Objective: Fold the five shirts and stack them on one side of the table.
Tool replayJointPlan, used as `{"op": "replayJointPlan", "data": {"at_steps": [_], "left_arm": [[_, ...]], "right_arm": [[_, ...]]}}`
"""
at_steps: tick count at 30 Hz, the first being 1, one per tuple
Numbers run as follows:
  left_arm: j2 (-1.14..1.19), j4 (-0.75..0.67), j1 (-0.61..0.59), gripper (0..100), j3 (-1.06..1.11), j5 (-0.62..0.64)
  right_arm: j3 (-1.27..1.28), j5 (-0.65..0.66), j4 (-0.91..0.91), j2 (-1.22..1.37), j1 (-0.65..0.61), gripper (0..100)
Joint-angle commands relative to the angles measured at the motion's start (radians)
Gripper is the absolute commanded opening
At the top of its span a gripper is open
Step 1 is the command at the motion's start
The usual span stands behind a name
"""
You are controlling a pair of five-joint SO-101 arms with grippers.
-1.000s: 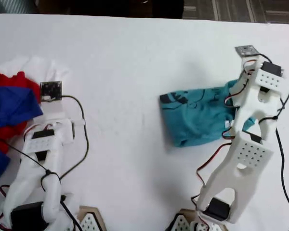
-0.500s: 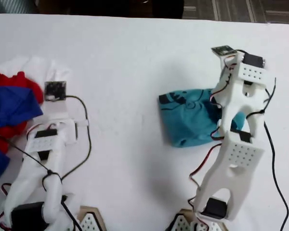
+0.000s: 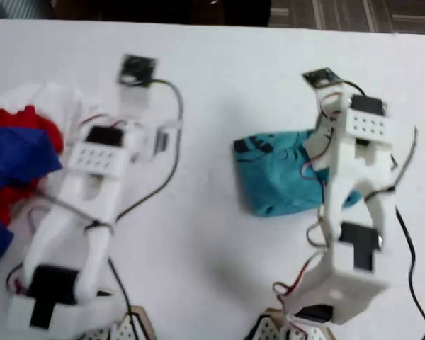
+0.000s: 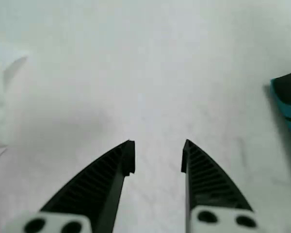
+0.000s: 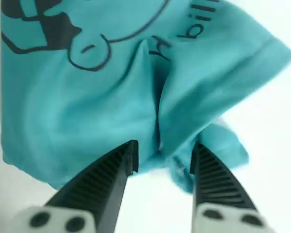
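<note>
While unfolded shirts are heaped at the table's left edge, the left gripper is held parted and empty over bare tabletop. Right of centre, the bunched teal shirt is overhung by the right gripper, parted, empty. One hem layer should be pinched cleanly.

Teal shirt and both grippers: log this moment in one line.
left gripper: open, over bare table | right gripper: open, above teal shirt | shirt pile: red, blue, white, at table's left edge
</note>
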Motion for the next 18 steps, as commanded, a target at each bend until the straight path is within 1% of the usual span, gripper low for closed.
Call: {"op": "replayJointPlan", "data": {"at_steps": [1,3,4,6,8,10,13,18], "left_arm": [[0.127,0.009,0.109,19,-0.137,0.012],[0.193,0.009,0.167,19,-0.185,0.018],[0.222,0.009,0.193,19,-0.208,0.041],[0.275,0.009,0.238,19,-0.252,0.120],[0.318,0.009,0.281,22,-0.295,0.201],[0.356,0.009,0.322,25,-0.341,0.250],[0.413,0.009,0.381,25,-0.412,0.259],[0.559,0.009,0.445,25,-0.539,0.261]], "right_arm": [[0.083,-0.006,-0.058,-0.205,0.105,18.4],[0.107,-0.005,-0.062,-0.278,0.183,18.6],[0.117,0.002,-0.062,-0.311,0.225,18.6],[0.137,0.032,-0.058,-0.363,0.308,18.5],[0.172,0.058,-0.058,-0.401,0.383,18.5],[0.219,0.091,-0.058,-0.421,0.443,18.4],[0.284,0.137,-0.062,-0.438,0.513,18.4],[0.327,0.149,-0.062,-0.452,0.596,18.4]]}}
